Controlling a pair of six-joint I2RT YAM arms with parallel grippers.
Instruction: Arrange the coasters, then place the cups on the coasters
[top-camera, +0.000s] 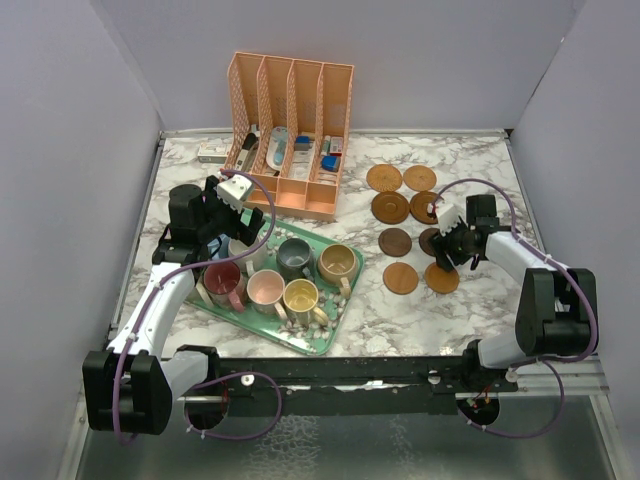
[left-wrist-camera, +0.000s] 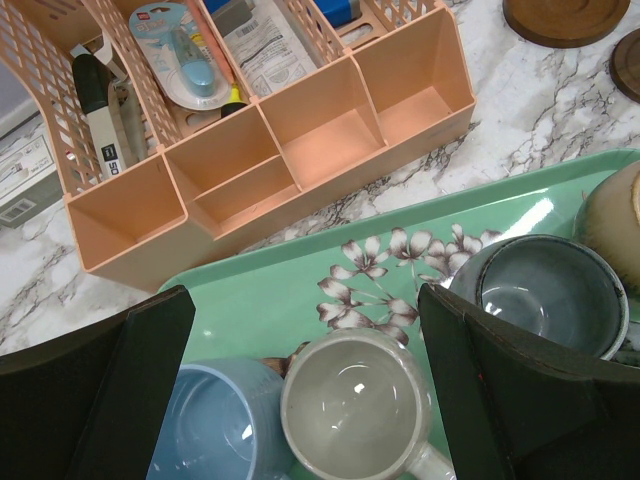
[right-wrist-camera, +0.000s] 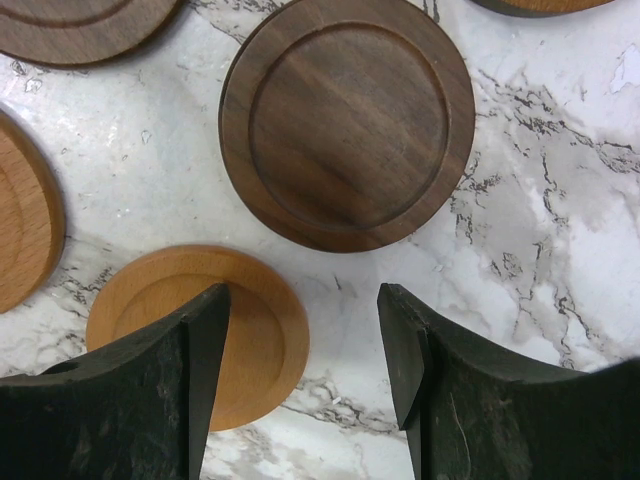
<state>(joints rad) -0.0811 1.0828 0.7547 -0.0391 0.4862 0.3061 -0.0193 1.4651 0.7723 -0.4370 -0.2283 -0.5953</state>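
Several round wooden coasters (top-camera: 390, 208) lie in two columns on the right of the marble table. My right gripper (top-camera: 447, 258) hovers open over the near ones and holds nothing. In the right wrist view its left finger (right-wrist-camera: 150, 400) overlaps a light coaster (right-wrist-camera: 262, 335), below a dark coaster (right-wrist-camera: 347, 120). Several cups stand on the green floral tray (top-camera: 330, 330), among them maroon (top-camera: 222, 280), pink (top-camera: 266, 288), yellow (top-camera: 300, 296), grey-blue (top-camera: 293, 258) and tan (top-camera: 337, 263). My left gripper (left-wrist-camera: 305, 320) hangs wide open above a cream cup (left-wrist-camera: 355, 405), beside a blue cup (left-wrist-camera: 215, 425).
A peach desk organizer (top-camera: 290, 130) with stationery stands behind the tray, close to the left gripper. A small white item (top-camera: 210, 152) lies at its left. White walls enclose the table on three sides.
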